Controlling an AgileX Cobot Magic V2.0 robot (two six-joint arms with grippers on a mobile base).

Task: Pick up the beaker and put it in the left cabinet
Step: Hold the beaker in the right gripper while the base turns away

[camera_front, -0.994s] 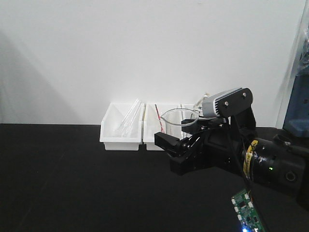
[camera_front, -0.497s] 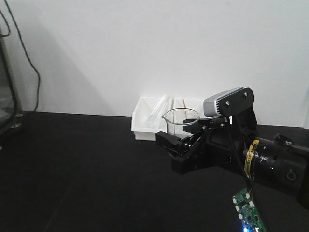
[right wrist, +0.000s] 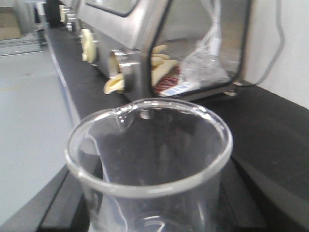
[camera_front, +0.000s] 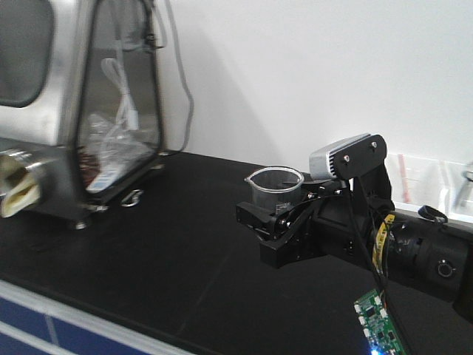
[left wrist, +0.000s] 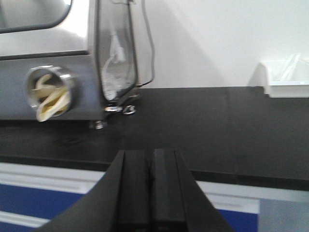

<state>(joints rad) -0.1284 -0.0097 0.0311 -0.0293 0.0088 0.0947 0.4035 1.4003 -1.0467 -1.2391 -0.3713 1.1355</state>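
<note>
Since a second ago the view has swung left: the white bins (left wrist: 285, 83) now sit far right, and a steel chamber (camera_front: 66, 111) has come in. Nearest, the left claw (left wrist: 150, 169) is pressed together. The right claw (camera_front: 272, 211) stays clamped on the upright beaker (camera_front: 274, 188), held above the black desk (camera_front: 170, 240).

One beaker (camera_front: 274, 188), one steel chamber (camera_front: 70, 103)
</note>
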